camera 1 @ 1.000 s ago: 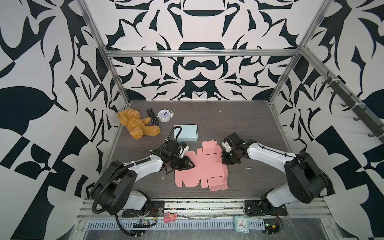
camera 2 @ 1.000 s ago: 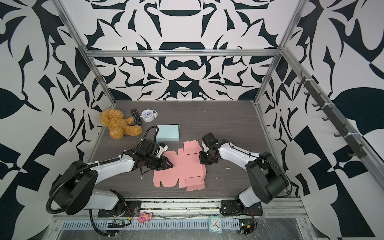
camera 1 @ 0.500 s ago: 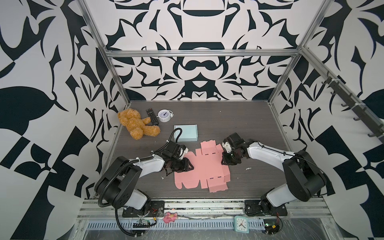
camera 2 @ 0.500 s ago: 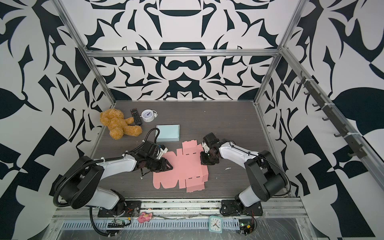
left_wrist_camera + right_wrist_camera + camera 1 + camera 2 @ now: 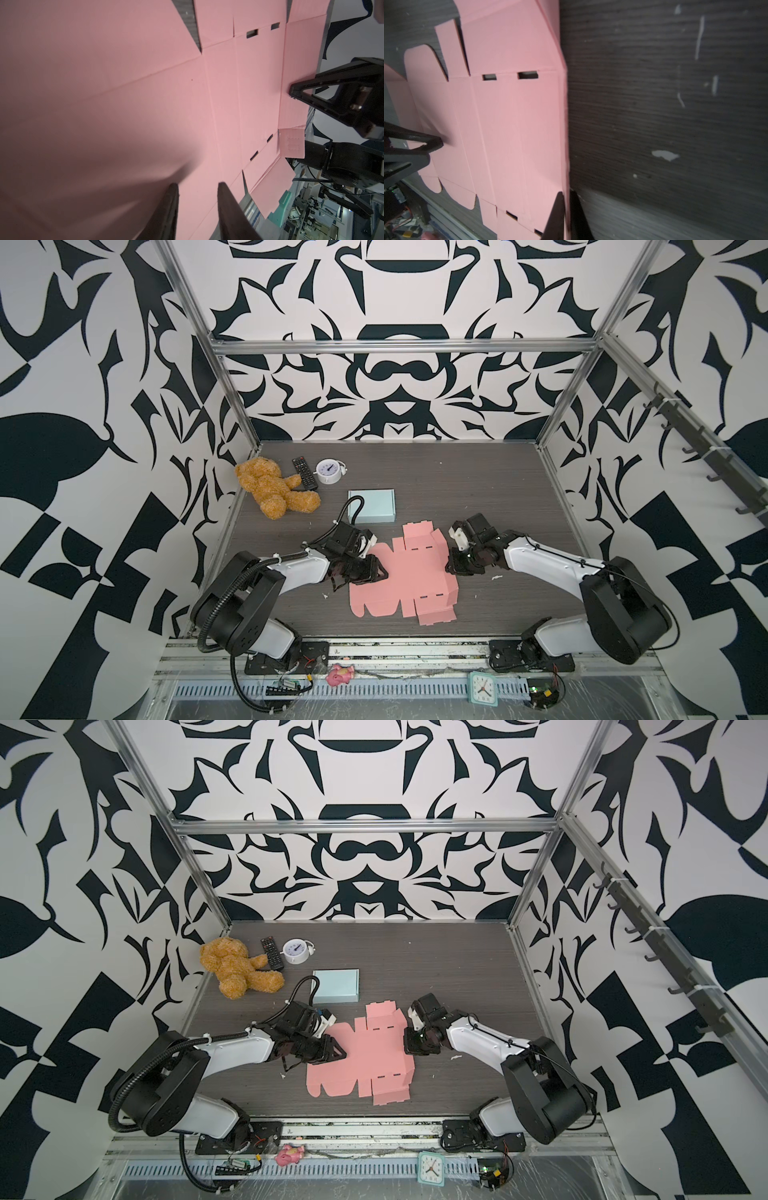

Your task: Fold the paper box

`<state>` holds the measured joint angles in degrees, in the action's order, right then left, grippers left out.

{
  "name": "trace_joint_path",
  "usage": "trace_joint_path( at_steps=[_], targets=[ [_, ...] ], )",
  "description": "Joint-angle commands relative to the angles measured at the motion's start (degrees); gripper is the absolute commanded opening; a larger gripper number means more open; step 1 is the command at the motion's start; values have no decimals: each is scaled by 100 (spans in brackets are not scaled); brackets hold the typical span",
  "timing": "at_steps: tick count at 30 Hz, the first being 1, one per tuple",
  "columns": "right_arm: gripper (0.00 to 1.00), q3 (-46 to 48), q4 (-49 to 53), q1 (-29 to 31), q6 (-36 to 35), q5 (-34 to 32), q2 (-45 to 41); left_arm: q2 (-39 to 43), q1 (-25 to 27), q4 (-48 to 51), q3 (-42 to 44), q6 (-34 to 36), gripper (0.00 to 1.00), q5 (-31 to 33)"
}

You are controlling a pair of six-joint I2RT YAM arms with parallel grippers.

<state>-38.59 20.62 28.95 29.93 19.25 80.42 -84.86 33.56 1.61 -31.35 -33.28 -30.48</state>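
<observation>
Well, on the table the pink paper box lies flat between both claws, its long way running from one to the other. It looks light, thin and bendy, so hold it by an edge. The right claw pinches its side edge; the left claw, a bit open, rests on it.

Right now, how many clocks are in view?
2. A white round alarm clock stands at the back left, beside the remote; a teal square clock lies on the front rail. None appears hidden.
</observation>
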Motion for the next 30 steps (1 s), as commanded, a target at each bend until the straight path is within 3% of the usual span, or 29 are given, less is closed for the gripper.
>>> trace_joint_path(
  at_steps=[1, 11, 17, 24, 30],
  targets=[
    [5, -66, 52, -12, -24, -57, -255, 54, 11, 40, 103, -65, 35, 17],
    [2, -1140, 2228, -19, -992, -1185, -780, 657, 15, 354, -296, -99, 35, -162],
    [1, -1744, 3142, 57, -1316, -1986, -839, 574, 15, 385, -794, -135, 34, -262],
    [1, -2223, 3393, 546, -1287, -2644, -847, 10, -77, 86, -1509, -260, 31, -378],
    [0, -2398, 3362, 822, -1231, -2807, -860, -1207, -279, -162, -2449, -254, 19, -623]
  ],
)
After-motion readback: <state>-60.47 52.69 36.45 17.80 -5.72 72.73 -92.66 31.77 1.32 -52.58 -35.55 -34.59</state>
